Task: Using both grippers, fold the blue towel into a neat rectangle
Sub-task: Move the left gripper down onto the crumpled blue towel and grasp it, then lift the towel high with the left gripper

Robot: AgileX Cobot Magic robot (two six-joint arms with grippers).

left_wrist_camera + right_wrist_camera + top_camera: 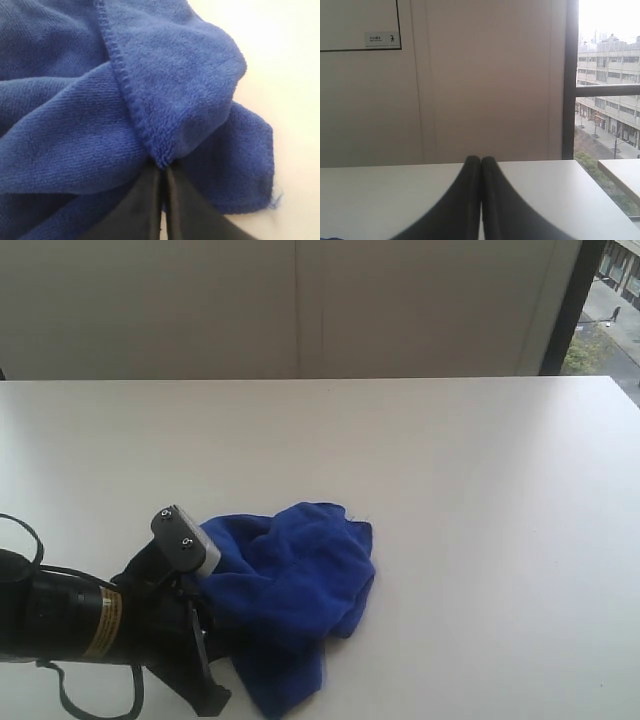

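Left gripper (203, 580), seen from the exterior camera, lies low on the near left part of the white table (450, 490), and its tip goes into the left side of the blue towel (290, 590). From this view I cannot tell how the jaws stand. The towel is a crumpled heap, not a rectangle. No clean fold shows, so I judge that the task is far from done: the cloth must first be spread flat and then folded. The heap is somewhat longer from the far side towards the near edge, leaning a little to the right at its far end. The true long side of the cloth cannot be read while it is bunched. The right gripper does not show here.

In the left wrist view, the left gripper (162, 172) has its jaws pressed together on the stitched hem of the towel (75, 130). The cloth rises in soft folds around the pinch.

In the right wrist view, the right gripper (481, 162) has its jaws pressed together on nothing. It points over the bare table (370, 190) towards the wall and window.
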